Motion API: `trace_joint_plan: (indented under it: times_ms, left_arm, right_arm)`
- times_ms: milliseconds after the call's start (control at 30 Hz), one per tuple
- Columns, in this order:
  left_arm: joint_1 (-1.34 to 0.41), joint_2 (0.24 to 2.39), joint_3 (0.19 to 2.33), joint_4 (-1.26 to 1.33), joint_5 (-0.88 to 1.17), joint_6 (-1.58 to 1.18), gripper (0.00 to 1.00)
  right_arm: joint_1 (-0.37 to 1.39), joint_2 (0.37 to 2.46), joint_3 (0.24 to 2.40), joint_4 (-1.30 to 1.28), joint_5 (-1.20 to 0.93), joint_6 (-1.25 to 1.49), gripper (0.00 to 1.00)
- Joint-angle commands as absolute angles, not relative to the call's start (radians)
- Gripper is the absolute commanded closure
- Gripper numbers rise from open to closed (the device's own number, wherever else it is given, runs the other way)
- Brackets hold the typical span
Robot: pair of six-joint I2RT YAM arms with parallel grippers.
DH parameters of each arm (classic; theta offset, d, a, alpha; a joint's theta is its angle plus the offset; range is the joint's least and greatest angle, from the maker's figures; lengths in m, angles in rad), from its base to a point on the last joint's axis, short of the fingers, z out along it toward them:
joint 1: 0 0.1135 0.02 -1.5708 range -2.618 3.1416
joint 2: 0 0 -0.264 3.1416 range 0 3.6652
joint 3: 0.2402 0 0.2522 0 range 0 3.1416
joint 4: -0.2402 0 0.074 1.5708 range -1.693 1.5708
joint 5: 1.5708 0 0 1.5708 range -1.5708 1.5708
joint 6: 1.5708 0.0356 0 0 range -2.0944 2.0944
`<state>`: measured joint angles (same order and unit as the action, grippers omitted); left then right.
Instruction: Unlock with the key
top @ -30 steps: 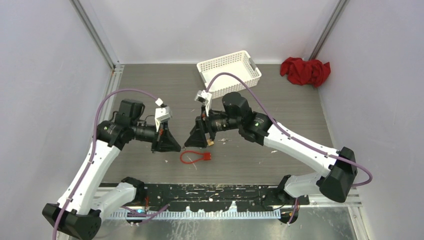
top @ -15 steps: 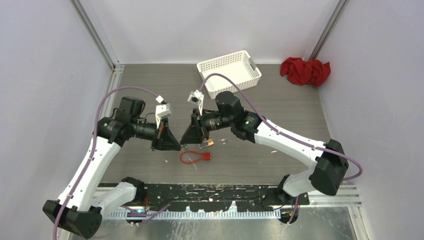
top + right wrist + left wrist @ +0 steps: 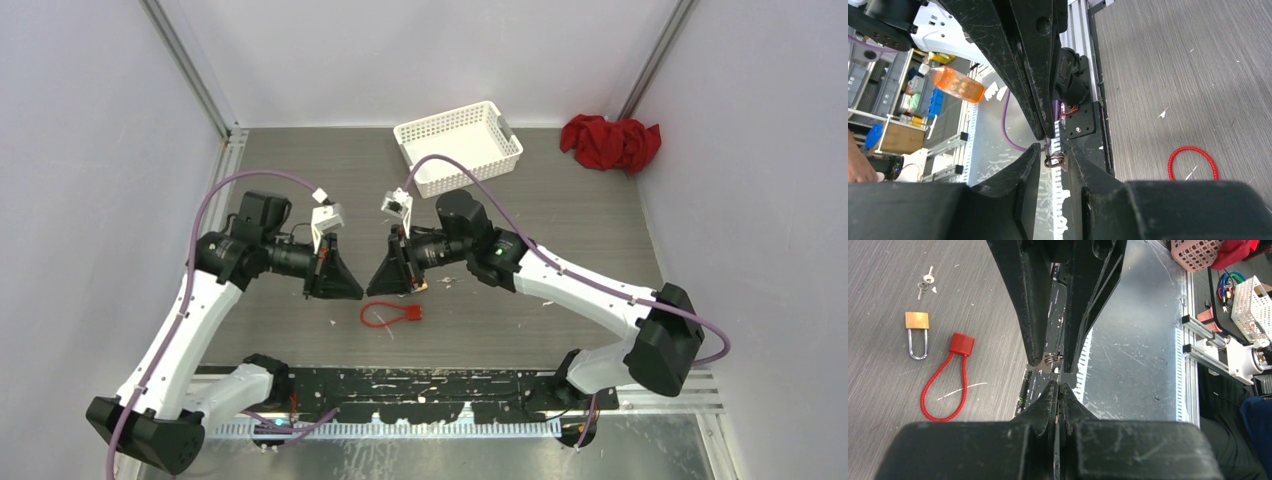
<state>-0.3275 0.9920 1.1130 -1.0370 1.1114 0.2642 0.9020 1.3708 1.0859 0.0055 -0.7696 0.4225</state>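
My left gripper (image 3: 1058, 387) is shut on a thin silver key, held edge-on above the table's near side. The key ring (image 3: 1054, 160) hangs off that key between the fingers of my right gripper (image 3: 1054, 155), which have closed in on it from both sides. In the top view the two grippers meet tip to tip, left gripper (image 3: 356, 291) against right gripper (image 3: 373, 288). A brass padlock (image 3: 916, 322) with its steel shackle lies flat on the table, apart from both grippers. Beside it lies a red cable lock (image 3: 390, 315).
A small bunch of spare keys (image 3: 924, 282) lies beyond the padlock. A white basket (image 3: 458, 145) stands at the back, a red cloth (image 3: 610, 142) in the back right corner. The black base rail (image 3: 430, 385) runs along the near edge.
My right gripper's fingers have narrowed from wide apart onto the key ring. The right arm shifted left toward the left gripper, then slightly back. The left arm has barely moved.
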Motion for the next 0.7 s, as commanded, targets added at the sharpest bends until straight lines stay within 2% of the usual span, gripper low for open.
trace_joint_plan:
  times_ms: [0,100,233,367,433,467,533,567,633,667]
  left_arm:
    - [-0.33,0.994,1.156,-1.016,1.138,0.25,1.0]
    - [-0.33,0.998,1.154,-1.016,1.139,0.252,1.0]
    - [-0.33,1.005,1.156,-1.015,1.14,0.252,1.0]
    - [-0.33,1.002,1.158,-1.009,1.127,0.25,0.98]
    - [-0.331,1.003,1.159,-0.998,1.096,0.246,0.8]
    - [-0.33,1.006,1.161,-0.995,1.081,0.244,0.67]
    - [-0.331,1.01,1.172,-0.992,1.039,0.248,0.32]
    - [-0.33,1.015,1.177,-0.99,1.02,0.255,0.21]
    - [-0.33,1.032,1.189,-0.993,0.968,0.289,0.1]
    - [-0.33,1.047,1.196,-1.005,0.942,0.312,0.09]
  right_arm:
    - [0.906,1.32,1.078,0.046,-0.776,0.421,0.68]
    - [0.907,1.316,1.076,0.045,-0.765,0.415,0.73]
    - [0.907,1.308,1.08,0.045,-0.746,0.413,0.98]
    - [0.907,1.29,1.069,0.045,-0.718,0.412,0.99]
    - [0.906,1.28,1.057,0.048,-0.704,0.411,0.99]
    - [0.907,1.275,1.051,0.047,-0.693,0.411,0.99]
    - [0.904,1.266,1.036,0.038,-0.673,0.407,0.99]
    - [0.902,1.26,1.026,0.028,-0.664,0.405,0.99]
    - [0.887,1.243,0.999,0.017,-0.649,0.409,0.99]
    - [0.875,1.232,0.982,0.01,-0.639,0.412,0.99]
